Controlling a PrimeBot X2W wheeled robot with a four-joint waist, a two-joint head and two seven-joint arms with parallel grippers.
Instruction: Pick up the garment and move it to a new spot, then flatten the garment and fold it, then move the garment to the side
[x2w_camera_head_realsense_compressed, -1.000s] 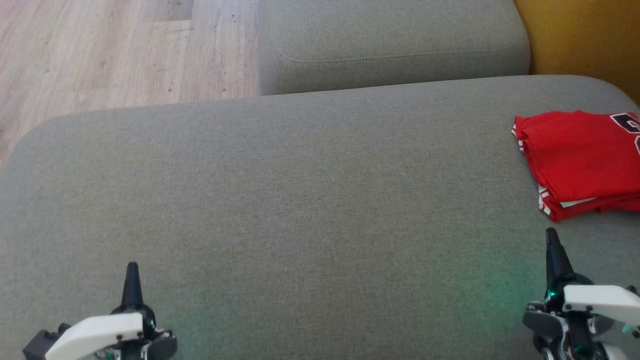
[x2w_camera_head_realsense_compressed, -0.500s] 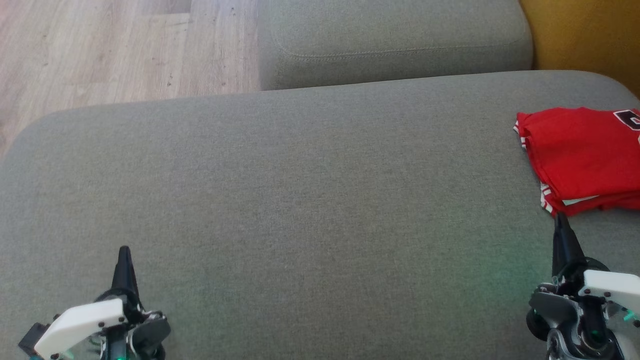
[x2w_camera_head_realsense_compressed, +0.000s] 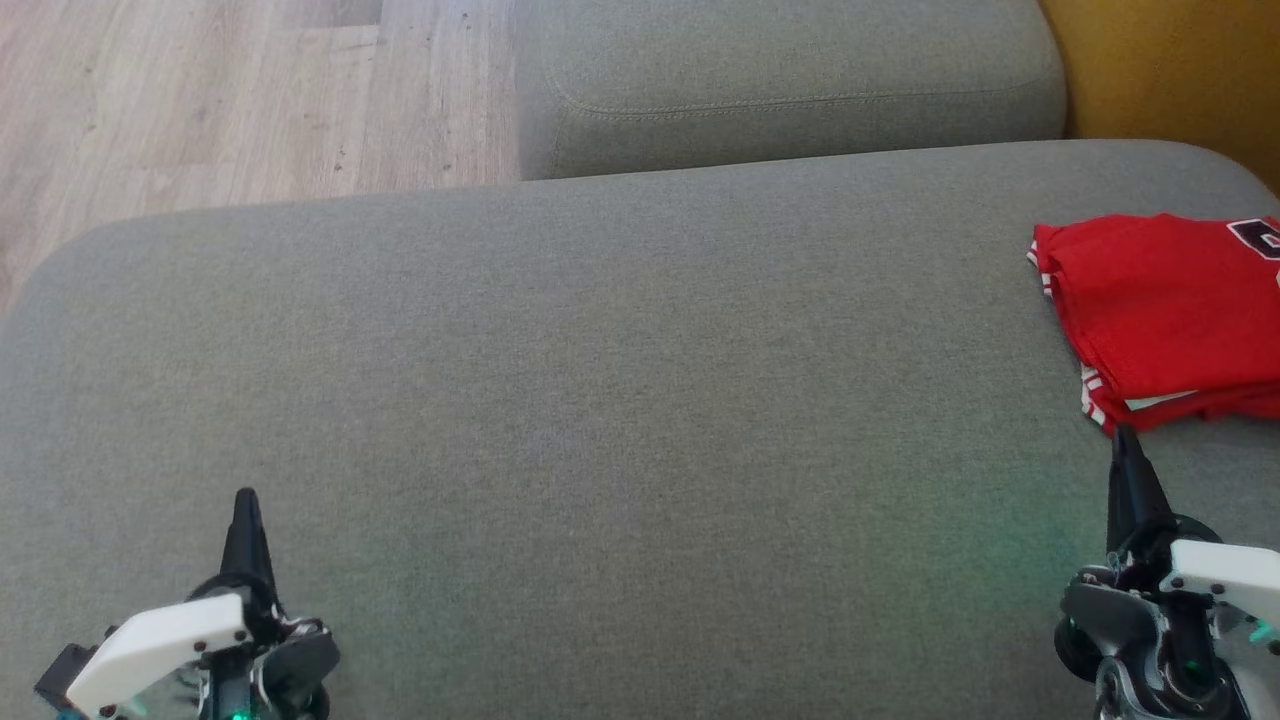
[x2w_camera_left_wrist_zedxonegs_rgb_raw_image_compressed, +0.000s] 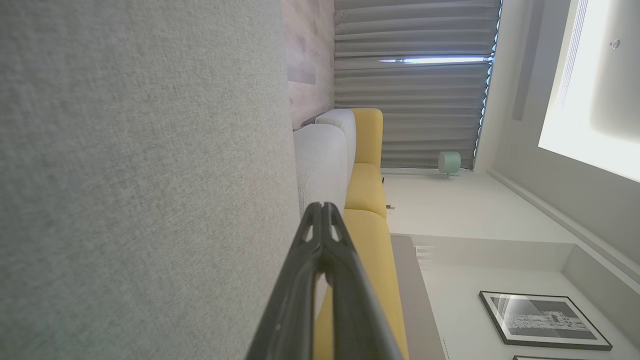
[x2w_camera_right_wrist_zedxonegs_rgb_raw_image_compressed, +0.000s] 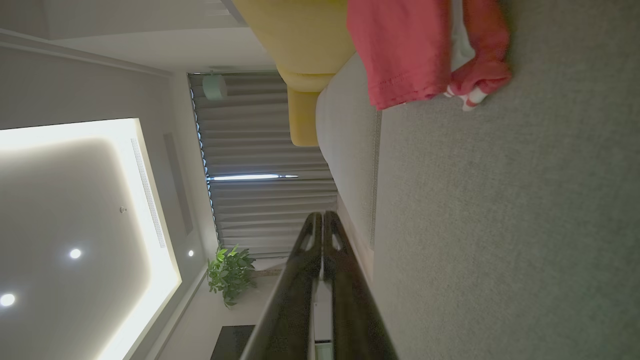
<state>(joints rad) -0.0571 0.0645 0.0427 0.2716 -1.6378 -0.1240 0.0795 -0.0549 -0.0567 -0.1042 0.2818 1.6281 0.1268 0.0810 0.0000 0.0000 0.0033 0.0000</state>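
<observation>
- The red garment (x2w_camera_head_realsense_compressed: 1165, 315) lies folded in a flat stack at the far right of the grey cushion (x2w_camera_head_realsense_compressed: 600, 400), running off the head view's right edge. White-striped trim shows at its left corners and part of a dark print at its top right.
- The right claw (x2w_camera_head_realsense_compressed: 1121, 436) is closed and empty, its fingers pressed together and pointing at the garment's near corner. In the right wrist view, bare cushion lies between the fingertips (x2w_camera_right_wrist_zedxonegs_rgb_raw_image_compressed: 322, 216) and the red cloth (x2w_camera_right_wrist_zedxonegs_rgb_raw_image_compressed: 405, 50).
- The left claw (x2w_camera_head_realsense_compressed: 245, 498) is also closed on nothing, low over the cushion's near left part, well apart from the garment.
- A smaller grey cushion (x2w_camera_head_realsense_compressed: 790, 90) sits behind the first, with wooden floor (x2w_camera_head_realsense_compressed: 200, 100) to the left and yellow upholstery (x2w_camera_head_realsense_compressed: 1170, 70) at the top right.
</observation>
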